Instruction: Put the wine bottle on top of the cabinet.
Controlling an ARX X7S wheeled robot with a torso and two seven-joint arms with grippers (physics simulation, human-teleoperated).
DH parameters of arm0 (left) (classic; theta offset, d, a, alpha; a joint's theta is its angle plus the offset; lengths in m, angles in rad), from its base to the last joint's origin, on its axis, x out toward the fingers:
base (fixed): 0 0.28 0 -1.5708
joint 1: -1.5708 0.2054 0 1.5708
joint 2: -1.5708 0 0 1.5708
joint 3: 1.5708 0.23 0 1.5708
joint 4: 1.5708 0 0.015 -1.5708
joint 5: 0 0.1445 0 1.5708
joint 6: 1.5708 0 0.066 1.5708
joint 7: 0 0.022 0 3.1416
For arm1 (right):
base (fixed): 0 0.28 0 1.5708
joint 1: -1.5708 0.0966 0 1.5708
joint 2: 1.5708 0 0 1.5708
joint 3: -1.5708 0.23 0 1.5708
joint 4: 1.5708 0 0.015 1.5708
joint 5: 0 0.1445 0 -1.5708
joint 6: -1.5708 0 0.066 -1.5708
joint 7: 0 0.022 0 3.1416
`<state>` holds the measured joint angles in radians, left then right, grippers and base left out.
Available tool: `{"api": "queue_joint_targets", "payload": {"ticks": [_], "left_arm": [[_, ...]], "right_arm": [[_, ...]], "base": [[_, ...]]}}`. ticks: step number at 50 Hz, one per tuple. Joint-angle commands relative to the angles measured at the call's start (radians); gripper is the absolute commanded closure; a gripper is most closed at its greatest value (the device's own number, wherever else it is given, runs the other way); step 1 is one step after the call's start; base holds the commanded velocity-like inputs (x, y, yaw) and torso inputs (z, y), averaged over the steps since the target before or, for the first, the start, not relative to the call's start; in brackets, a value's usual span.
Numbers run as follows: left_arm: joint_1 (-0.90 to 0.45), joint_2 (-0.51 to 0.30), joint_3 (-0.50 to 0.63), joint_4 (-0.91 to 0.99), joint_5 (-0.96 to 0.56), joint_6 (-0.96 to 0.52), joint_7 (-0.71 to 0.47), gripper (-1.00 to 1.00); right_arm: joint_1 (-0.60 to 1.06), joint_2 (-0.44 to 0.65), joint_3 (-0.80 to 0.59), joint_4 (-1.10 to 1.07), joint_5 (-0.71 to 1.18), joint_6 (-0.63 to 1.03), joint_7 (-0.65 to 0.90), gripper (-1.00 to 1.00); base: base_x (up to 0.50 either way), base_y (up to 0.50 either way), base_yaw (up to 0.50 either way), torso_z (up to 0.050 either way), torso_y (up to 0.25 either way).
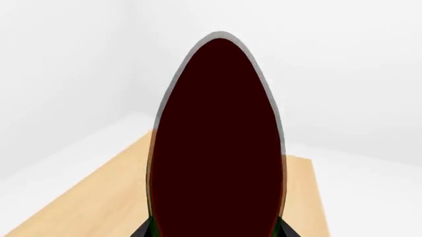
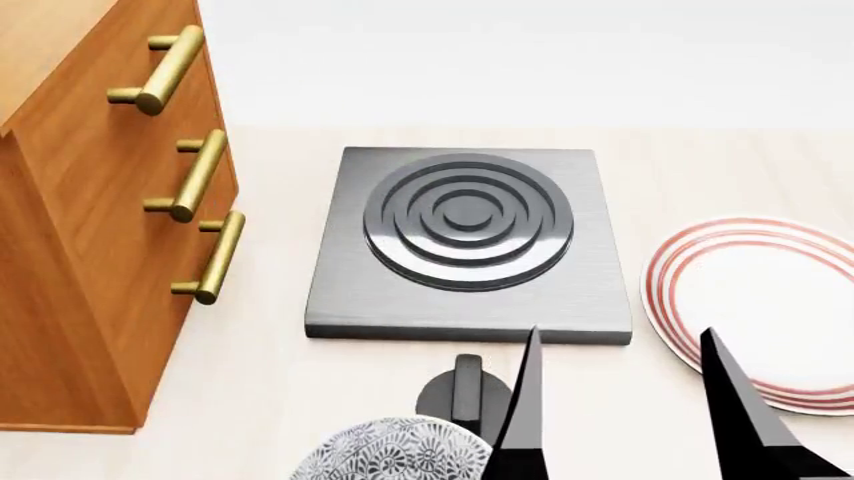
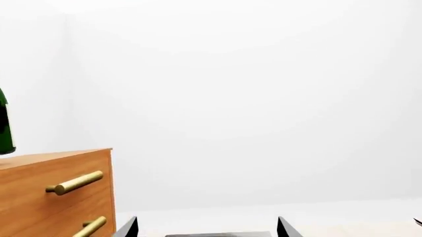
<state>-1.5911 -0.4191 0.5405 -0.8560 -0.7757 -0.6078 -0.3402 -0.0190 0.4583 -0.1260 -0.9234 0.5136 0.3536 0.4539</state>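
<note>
The wine bottle (image 1: 218,148) fills the middle of the left wrist view as a dark glass body. My left gripper (image 1: 216,232) is shut on it, a black finger showing on each side. The cabinet's light wood top (image 1: 86,197) lies right beneath. In the right wrist view a sliver of the green bottle (image 3: 4,128) stands at the cabinet (image 3: 46,173) top's level; whether it touches I cannot tell. My right gripper (image 2: 621,335) hangs open and empty over the counter, away from the cabinet (image 2: 94,250). Its fingers also frame the right wrist view (image 3: 207,218).
A grey square hob (image 2: 467,240) with ringed burner sits mid-counter. A white plate (image 2: 761,300) with red rings lies to its right. A patterned bowl (image 2: 394,450) and a dark round object (image 2: 461,395) sit near the front edge. Brass handles (image 2: 200,175) stick out from the cabinet front.
</note>
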Motion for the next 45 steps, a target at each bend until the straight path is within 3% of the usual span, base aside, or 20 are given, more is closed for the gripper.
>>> {"api": "queue_joint_targets", "payload": {"ticks": [1,45], "left_arm": [[0.063,-0.019,-0.033,0.061,-0.034,0.007,-0.039,1.00],[0.137,-0.026,-0.054,0.072,-0.049,0.031,-0.053,1.00]], "right_arm": [[0.000,0.005,-0.008,0.003,0.001,-0.007,0.003,-1.00],[0.014,0.014,-0.053,0.023,-0.009,-0.019,0.013,-1.00]], "base": [[0.00,0.00,0.00,0.000,0.010],[0.00,0.00,0.00,0.000,0.000]]}}
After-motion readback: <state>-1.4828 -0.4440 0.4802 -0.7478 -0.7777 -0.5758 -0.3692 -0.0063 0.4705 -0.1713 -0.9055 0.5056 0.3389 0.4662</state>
